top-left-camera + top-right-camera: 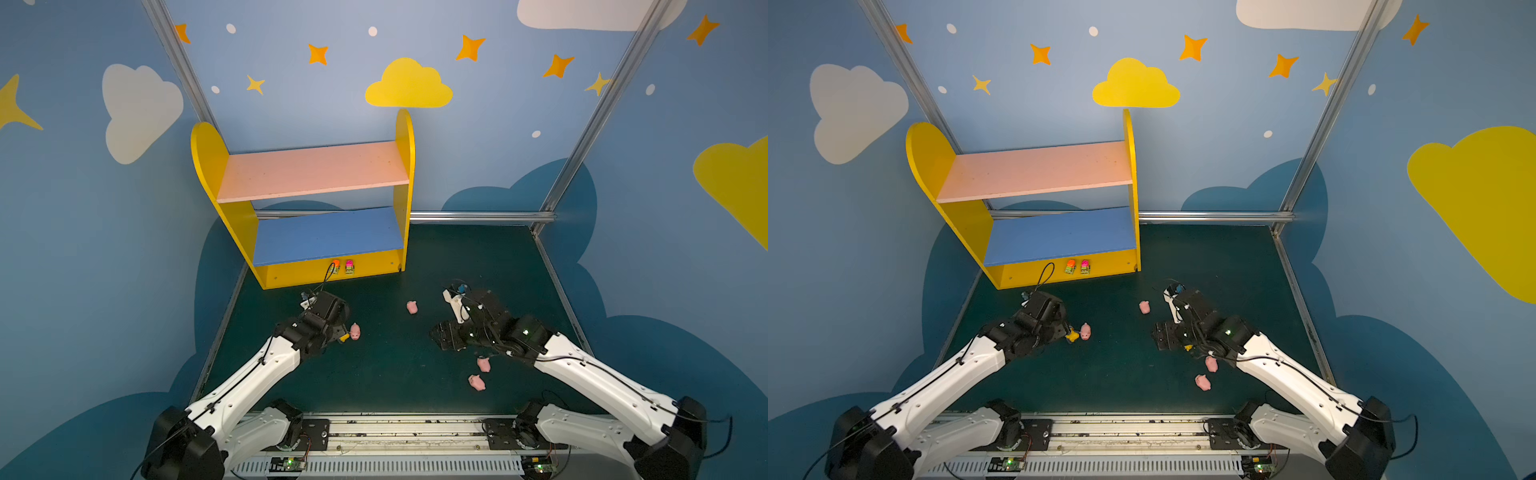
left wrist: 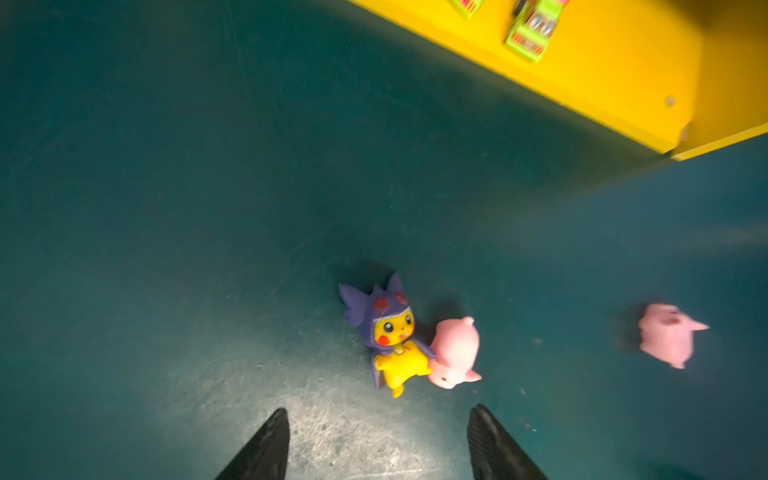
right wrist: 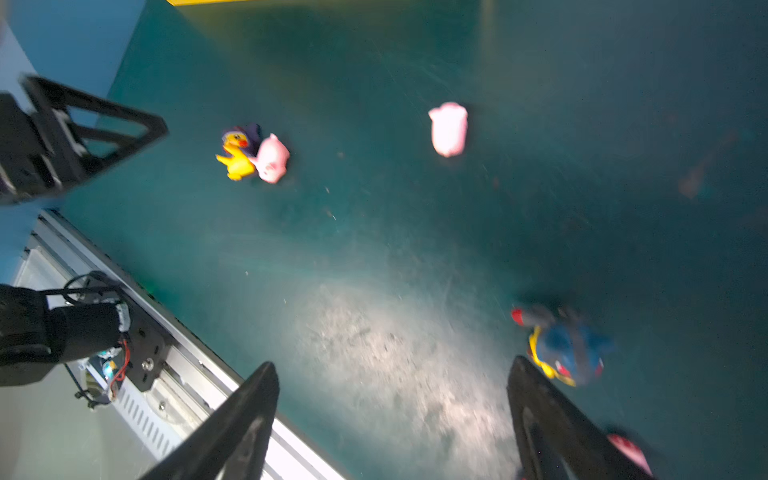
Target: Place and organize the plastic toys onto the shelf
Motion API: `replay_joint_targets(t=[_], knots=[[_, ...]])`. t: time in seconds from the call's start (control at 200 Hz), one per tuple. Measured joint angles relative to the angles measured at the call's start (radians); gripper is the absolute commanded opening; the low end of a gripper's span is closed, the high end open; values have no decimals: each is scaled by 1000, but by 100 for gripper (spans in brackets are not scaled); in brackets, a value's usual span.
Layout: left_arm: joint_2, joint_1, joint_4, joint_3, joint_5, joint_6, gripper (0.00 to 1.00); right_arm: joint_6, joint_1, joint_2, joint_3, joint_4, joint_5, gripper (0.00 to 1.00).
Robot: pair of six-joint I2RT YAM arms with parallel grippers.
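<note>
While checking purple-hooded figurine [image 2: 392, 332] touching pig [image 2: 455, 353], left of centre, noted left gripper [image 2: 380, 411] above, parted, empty. Noted right gripper [image 3: 392, 363] spread wide, empty, just beside blue-hooded figurine [image 3: 569, 353]. Logged cars [image 1: 349, 268] on base of shelf [image 1: 307, 172], far left. Judged best: straddle figurine alone, clear of pig.

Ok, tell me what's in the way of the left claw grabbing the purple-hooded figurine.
Nothing lies between the open left claw and the figurine, only bare mat. A pink pig does lie against its side, so the claw could catch it too.
</note>
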Motion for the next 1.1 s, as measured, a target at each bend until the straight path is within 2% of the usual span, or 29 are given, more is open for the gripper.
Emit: replay_joint_targets(t=[0.205, 0.32, 0.411, 0.586, 0.756, 1.097], knots=[[-47, 48, 36, -80, 29, -14, 71, -53, 0, 195, 139, 12, -4, 85], [38, 56, 42, -57, 49, -20, 71, -55, 0, 255, 148, 23, -9, 85], [145, 56, 27, 15, 61, -21, 71, -55, 0, 272, 148, 23, -7, 85], [350, 56, -18, 204, 62, -16, 70, -53, -18, 253, 136, 30, 1, 85], [468, 56, -70, 278, 60, -25, 66, -51, -51, 186, 90, 29, 12, 85], [513, 51, -127, 284, 61, -85, 66, -52, -129, 68, 19, 30, -5, 85]])
